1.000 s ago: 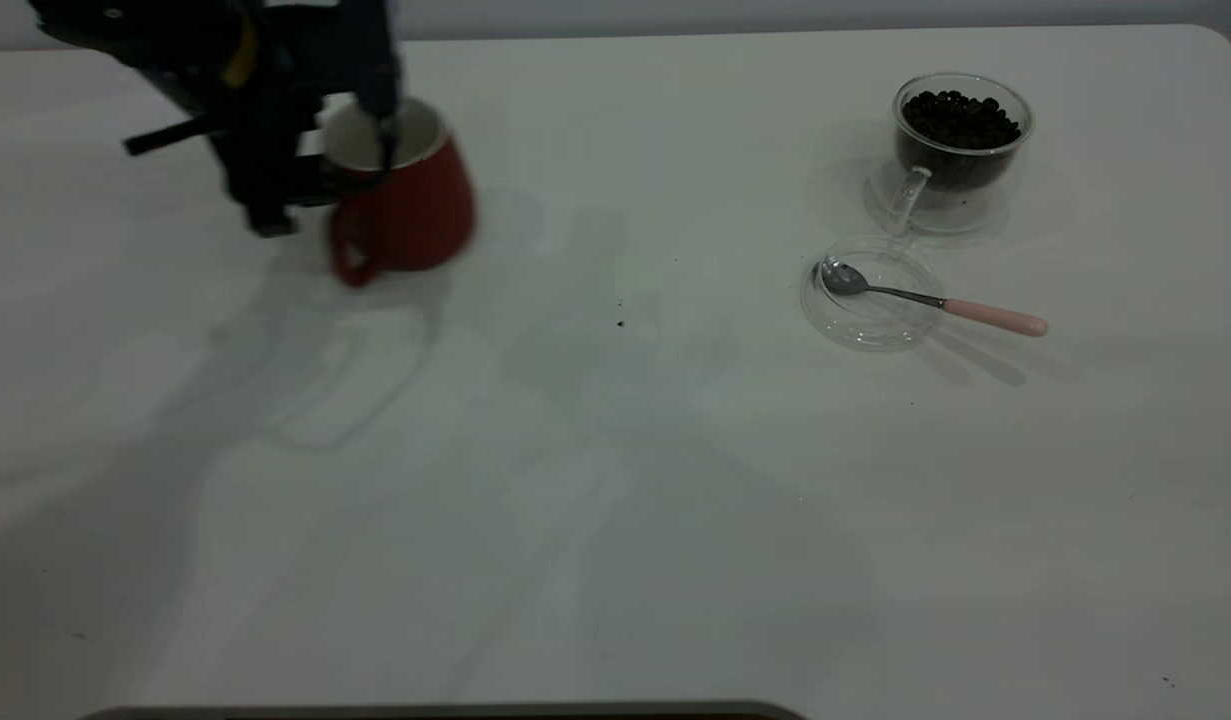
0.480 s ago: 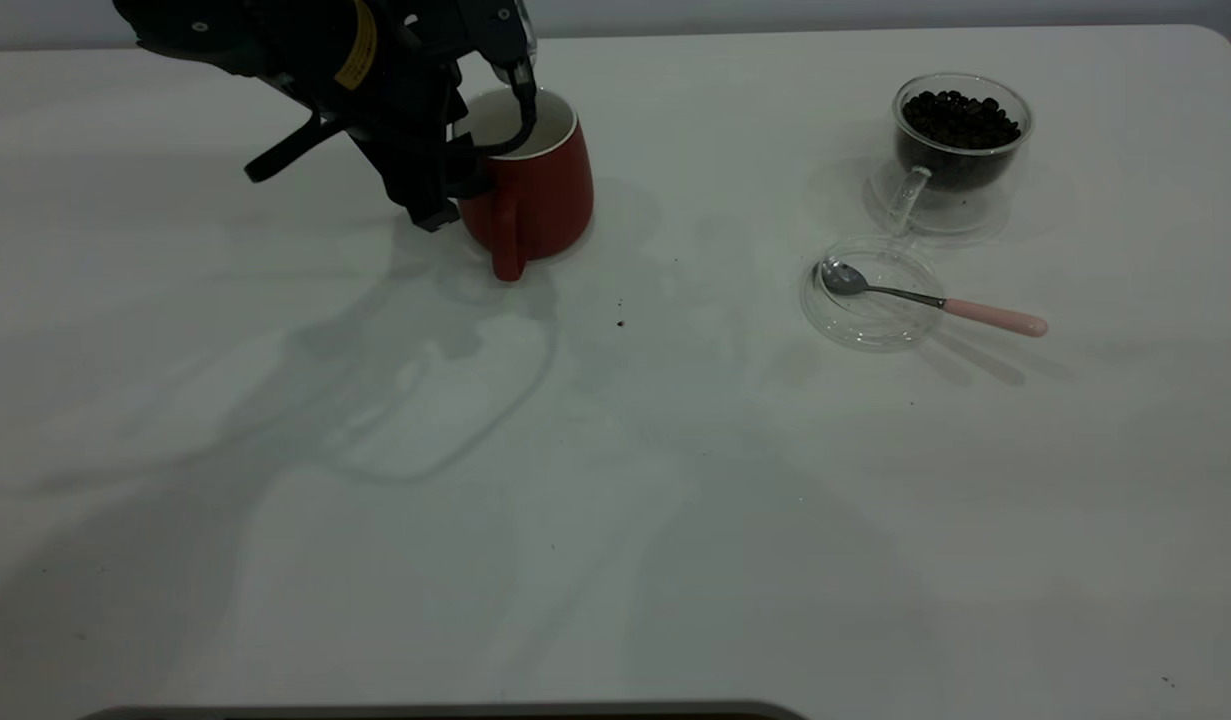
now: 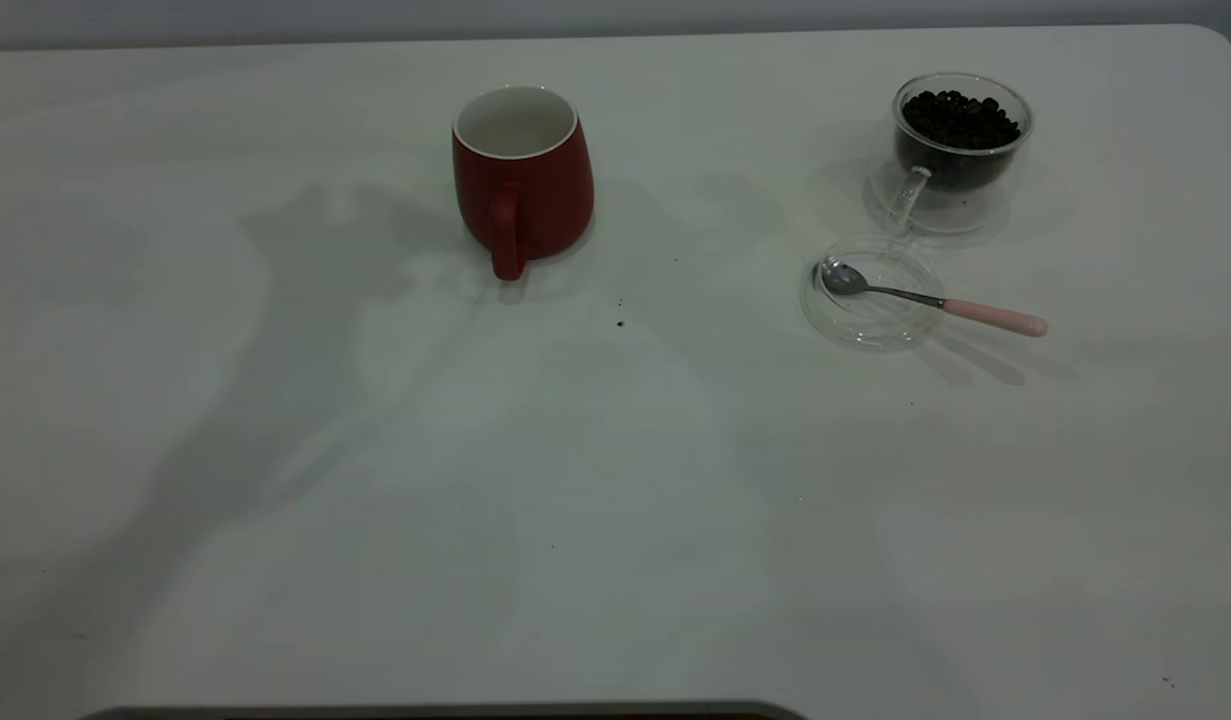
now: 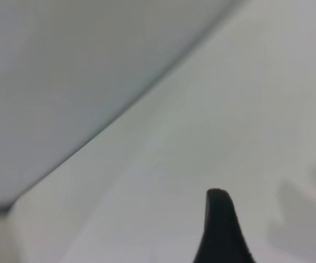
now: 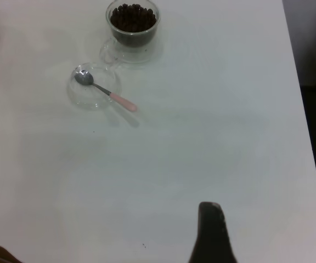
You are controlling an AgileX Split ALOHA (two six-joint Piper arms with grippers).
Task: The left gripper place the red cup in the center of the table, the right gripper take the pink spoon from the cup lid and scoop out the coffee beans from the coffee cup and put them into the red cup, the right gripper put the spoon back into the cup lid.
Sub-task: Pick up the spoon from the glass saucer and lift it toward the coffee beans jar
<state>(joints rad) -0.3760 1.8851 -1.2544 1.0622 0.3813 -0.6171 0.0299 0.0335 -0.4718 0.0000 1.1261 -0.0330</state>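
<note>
The red cup (image 3: 523, 185) stands upright and alone on the table (image 3: 615, 480), near the middle towards the back, with its handle facing the front. The coffee cup (image 3: 960, 150) with coffee beans (image 3: 960, 118) stands at the back right. In front of it lies the cup lid (image 3: 872, 293) with the pink spoon (image 3: 935, 302), bowl in the lid and handle sticking out to the right. Neither arm shows in the exterior view. Only a black tip of the left gripper (image 4: 218, 230) shows, over bare table. The right gripper (image 5: 212, 233) hangs well away from the spoon (image 5: 106, 93), lid (image 5: 94, 87) and coffee cup (image 5: 133, 24).
A small dark speck (image 3: 620, 323) lies between the red cup and the lid. The table's right edge (image 5: 303, 109) shows in the right wrist view, with dark floor beyond. A dark strip (image 3: 435, 712) runs along the front edge.
The left gripper carried the red cup to the right, set it down, let go and left the exterior view. The spoon, lid and coffee cup have not moved.
</note>
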